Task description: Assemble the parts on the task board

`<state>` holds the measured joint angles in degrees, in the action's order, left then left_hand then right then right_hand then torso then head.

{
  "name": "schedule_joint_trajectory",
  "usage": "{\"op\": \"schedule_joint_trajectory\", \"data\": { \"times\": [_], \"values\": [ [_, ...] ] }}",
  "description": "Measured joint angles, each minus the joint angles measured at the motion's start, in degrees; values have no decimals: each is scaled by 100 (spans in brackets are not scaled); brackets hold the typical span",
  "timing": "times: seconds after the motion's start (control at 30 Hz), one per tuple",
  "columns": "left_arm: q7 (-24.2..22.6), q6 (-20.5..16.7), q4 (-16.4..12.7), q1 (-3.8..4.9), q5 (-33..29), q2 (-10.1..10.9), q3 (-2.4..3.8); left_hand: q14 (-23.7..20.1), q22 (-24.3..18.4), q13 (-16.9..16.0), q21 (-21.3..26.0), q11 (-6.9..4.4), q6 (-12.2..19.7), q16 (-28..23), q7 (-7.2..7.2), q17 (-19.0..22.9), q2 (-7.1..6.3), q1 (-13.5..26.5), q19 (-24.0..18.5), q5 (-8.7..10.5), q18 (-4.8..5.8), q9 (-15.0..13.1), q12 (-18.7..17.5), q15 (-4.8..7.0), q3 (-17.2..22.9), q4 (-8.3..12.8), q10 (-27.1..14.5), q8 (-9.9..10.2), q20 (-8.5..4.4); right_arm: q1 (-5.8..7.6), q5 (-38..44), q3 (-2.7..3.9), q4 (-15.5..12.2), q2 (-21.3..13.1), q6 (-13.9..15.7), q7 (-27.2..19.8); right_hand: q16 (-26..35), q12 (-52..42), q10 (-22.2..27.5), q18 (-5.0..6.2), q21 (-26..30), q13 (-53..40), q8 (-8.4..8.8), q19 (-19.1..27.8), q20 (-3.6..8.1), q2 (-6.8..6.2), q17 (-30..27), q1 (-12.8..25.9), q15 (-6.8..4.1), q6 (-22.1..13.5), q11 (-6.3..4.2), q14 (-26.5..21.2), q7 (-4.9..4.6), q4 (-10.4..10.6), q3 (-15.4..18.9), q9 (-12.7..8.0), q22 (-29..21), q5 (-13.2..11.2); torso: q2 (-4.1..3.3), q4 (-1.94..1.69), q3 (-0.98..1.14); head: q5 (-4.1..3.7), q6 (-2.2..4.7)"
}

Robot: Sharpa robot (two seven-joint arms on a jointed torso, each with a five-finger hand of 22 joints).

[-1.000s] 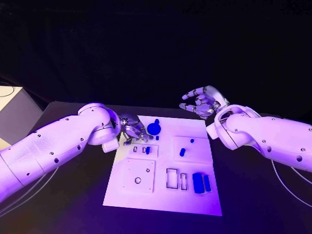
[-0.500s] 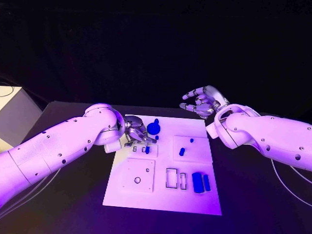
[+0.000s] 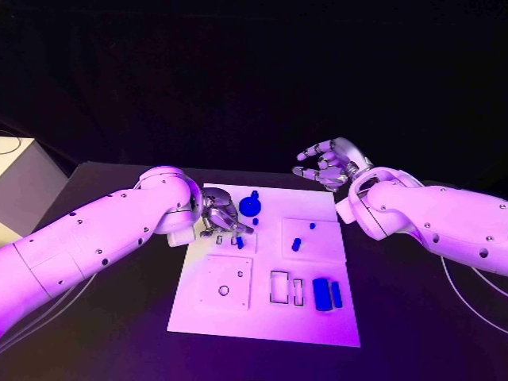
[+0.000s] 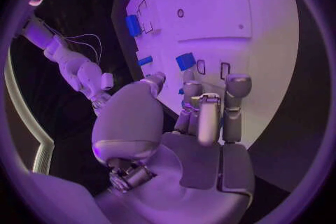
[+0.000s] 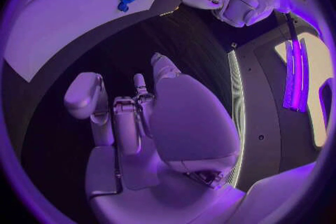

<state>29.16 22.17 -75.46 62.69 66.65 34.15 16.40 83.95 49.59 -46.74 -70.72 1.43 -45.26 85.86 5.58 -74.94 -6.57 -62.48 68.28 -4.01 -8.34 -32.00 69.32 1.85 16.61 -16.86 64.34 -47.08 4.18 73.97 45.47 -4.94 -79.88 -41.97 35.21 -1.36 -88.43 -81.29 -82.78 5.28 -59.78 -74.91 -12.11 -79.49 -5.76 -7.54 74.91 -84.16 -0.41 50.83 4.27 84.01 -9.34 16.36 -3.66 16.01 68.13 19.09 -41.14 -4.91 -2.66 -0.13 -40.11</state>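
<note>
Hovering low over the task board point(image 3: 266, 317) near its far left corner, the left hand point(image 3: 220, 214) has its fingers point(image 4: 237, 89) bunched and pointing down at the small slots there, with a small blue part point(image 4: 185, 61) just beyond the fingertips. Whether anything is pinched between them I cannot tell; the left wrist view suggests the fingers are curled close together, not clamped on a piece. That posture suits fine work on a small part, probably seating or picking one at the slots.

The right hand point(image 3: 331, 167) hangs in the air past the board's far right corner, well apart from every part, fingers spread and loosely curled around nothing. Judging by that, it is parked out of the way so the left hand has room.

Other blue parts wait on the board: a round one point(image 3: 251, 208) by the far edge, two small ones point(image 3: 297, 246) on the raised panel toward the right edge, and two upright bars point(image 3: 321, 296) near the near right corner. Most of the assembly looks undone.
</note>
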Motion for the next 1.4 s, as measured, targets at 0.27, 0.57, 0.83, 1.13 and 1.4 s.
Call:
{"op": "schedule_joint_trajectory", "data": {
  "times": [0.27,0.57,0.83,1.13,1.4],
  "values": [
    [5,-9,-35,0,49,21,3,0,4,-14,0,-9,-10,0,-29,1,0,0,10,0,0,-74,7,0,-18,3,9,-33,-10,-9,-1,-3,8,2,-10,10,0,0,0,0,0,0,22,0,0,0,0,0,0,0,0,0,0,0,0,-5,0,0,-4,-2,-4,-3,-2],
    [11,-1,-53,-1,80,79,3,0,15,-26,-22,-9,-10,0,-29,1,25,24,10,0,0,-108,7,-1,-56,-4,9,-66,-9,-15,-1,-6,20,3,-25,22,0,-1,0,0,0,0,21,0,0,0,0,0,0,0,0,0,0,0,0,-5,0,0,-4,-4,1,-4,-14],
    [20,71,-95,-2,176,99,3,21,23,-26,-22,-9,12,0,-50,1,53,53,10,21,0,-195,7,20,-120,-5,9,-105,-9,-34,-2,-12,33,4,-37,34,0,-1,0,0,0,0,21,0,0,0,0,0,0,0,0,0,0,0,0,-5,0,20,-7,-3,3,9,-22],
    [34,153,-97,-5,200,77,2,21,31,-32,-22,-9,12,-1,-49,1,53,53,10,21,-1,-216,7,20,-152,-5,8,-133,-9,-40,-2,-15,37,2,-45,42,0,-1,0,0,0,0,21,0,0,0,0,0,0,0,0,0,0,0,0,-5,0,20,-18,-1,4,-3,-20],
    [38,190,-88,-7,195,33,0,21,46,-34,-22,-8,12,-1,-49,1,76,75,30,21,0,-230,7,19,-151,-5,8,-133,-29,-50,-2,-16,39,6,-54,46,0,-1,0,0,0,1,21,0,0,0,0,0,0,1,0,0,1,0,0,-5,0,20,-21,-2,1,-5,-40]
  ]
}}
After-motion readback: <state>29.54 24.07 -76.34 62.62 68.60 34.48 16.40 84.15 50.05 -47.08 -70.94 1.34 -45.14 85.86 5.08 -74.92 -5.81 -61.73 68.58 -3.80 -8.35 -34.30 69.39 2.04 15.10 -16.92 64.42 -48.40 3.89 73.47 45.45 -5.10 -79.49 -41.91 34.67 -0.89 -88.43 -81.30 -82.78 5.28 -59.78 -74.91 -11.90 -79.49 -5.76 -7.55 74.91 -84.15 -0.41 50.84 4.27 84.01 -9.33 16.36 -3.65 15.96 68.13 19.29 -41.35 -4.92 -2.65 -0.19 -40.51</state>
